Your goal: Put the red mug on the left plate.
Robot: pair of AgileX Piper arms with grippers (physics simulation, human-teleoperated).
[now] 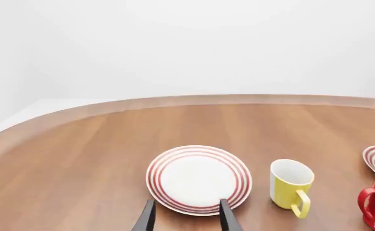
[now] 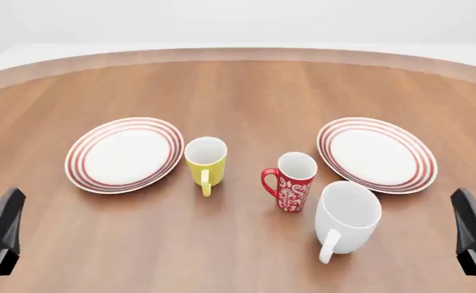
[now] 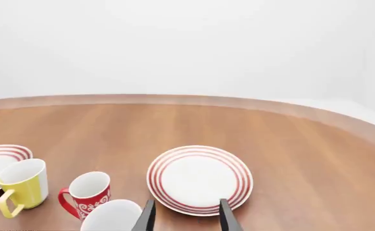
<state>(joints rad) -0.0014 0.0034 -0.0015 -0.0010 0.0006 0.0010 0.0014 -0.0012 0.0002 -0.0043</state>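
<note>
The red mug stands upright on the desk, well ahead of both pincers, between the yellow mug and the white mug, its handle turned toward the left pincer. That pincer and the right pincer both hang spread and empty, each facing a plate, the left plate directly ahead of the left one. The mug looks rigid, glazed, likely slippery and breakable, so a firm pinch across its rim wall or body seems safest.
</note>
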